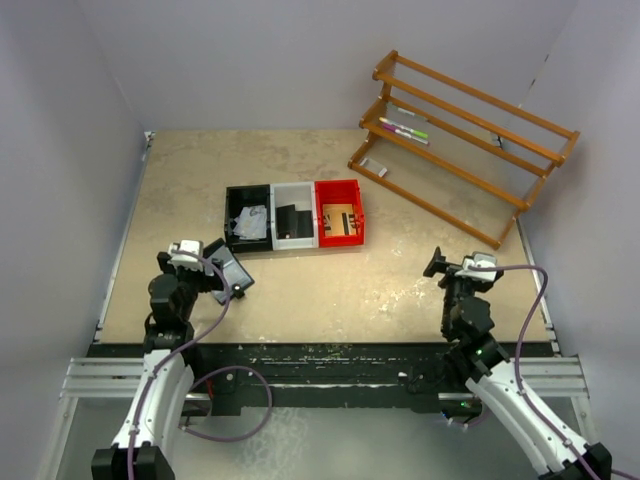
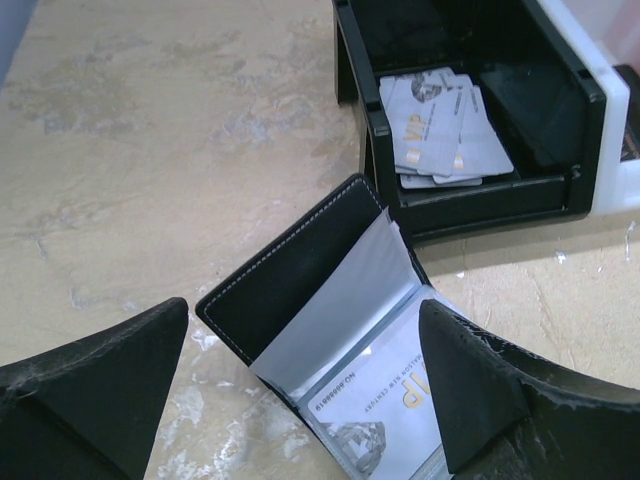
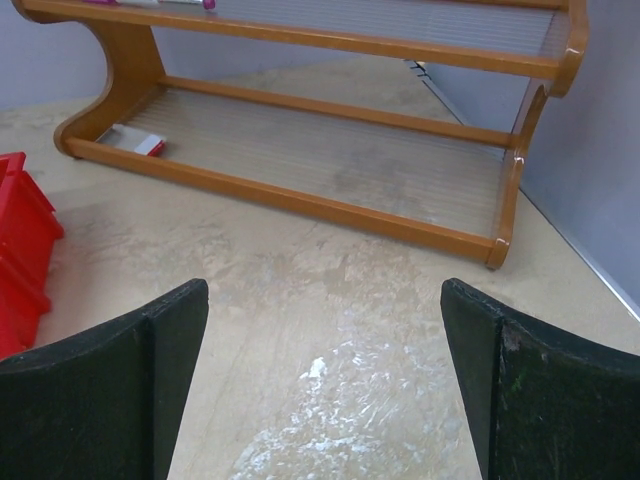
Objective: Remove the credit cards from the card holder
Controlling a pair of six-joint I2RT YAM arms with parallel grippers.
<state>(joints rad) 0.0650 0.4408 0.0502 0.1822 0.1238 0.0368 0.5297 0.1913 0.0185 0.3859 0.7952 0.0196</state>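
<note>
Near the left front of the table (image 1: 400,290): the card holder (image 2: 295,265), lying open, black stitched flap pointing toward the trays, a clear sleeve across its inside. Placed between the widely spread fingers of the left gripper (image 2: 300,310). Right finger (image 2: 470,400) overlapping the holder's near edge, left finger (image 2: 100,390) apart from it; no clamping to be seen.

Inside the sleeve, one card (image 2: 370,420). Just beyond the holder, and directly in the way forward, the front wall of the black tray (image 2: 480,205). In this tray, the credit cards (image 2: 440,135), a small fanned pile. Joined to it, a white tray (image 2: 600,110), then a red tray (image 1: 340,240).

Right gripper (image 3: 322,290) also spread wide, holding nothing, bare table between the fingers. Ahead of it, a wooden rack (image 3: 300,205) with a small white and red object (image 3: 130,140) on the lowest shelf and pens (image 1: 403,130) higher up.

Readable writing: "VIP" in gold on the tray cards and on the sleeved card. On the sleeved card also "NO" followed by digits, too small to read surely.
</note>
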